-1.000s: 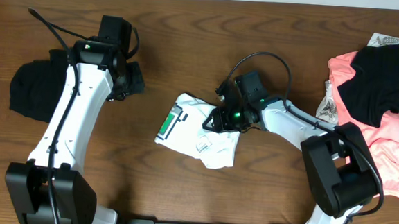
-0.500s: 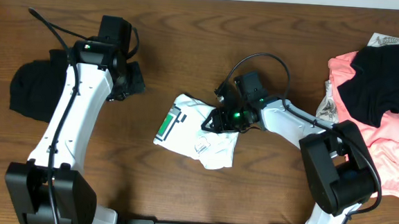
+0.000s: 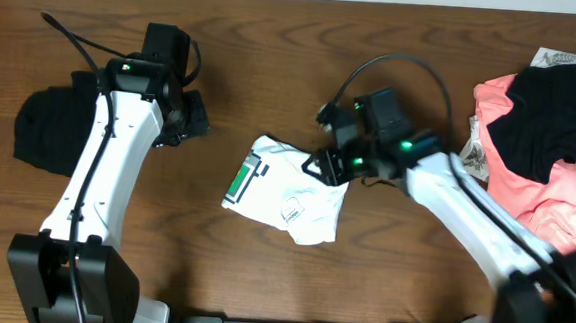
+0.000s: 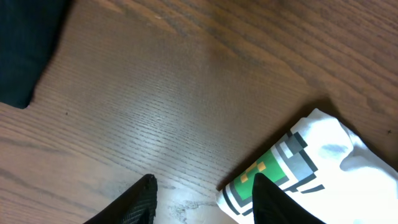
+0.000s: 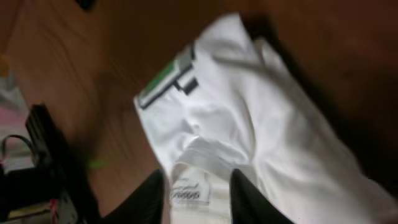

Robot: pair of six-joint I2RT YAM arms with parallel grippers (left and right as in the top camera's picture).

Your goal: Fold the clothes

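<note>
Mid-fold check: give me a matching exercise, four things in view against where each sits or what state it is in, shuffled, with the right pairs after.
Things
1. white T-shirt
2. black bundle
3. coral-pink garment
4. left claw

Place or state
A. far right of the overhead view
B. open, holding nothing
C. middle of the overhead view, crumpled
D. far left of the overhead view

Pairs: 1-C, 2-D, 3-A, 4-B
</note>
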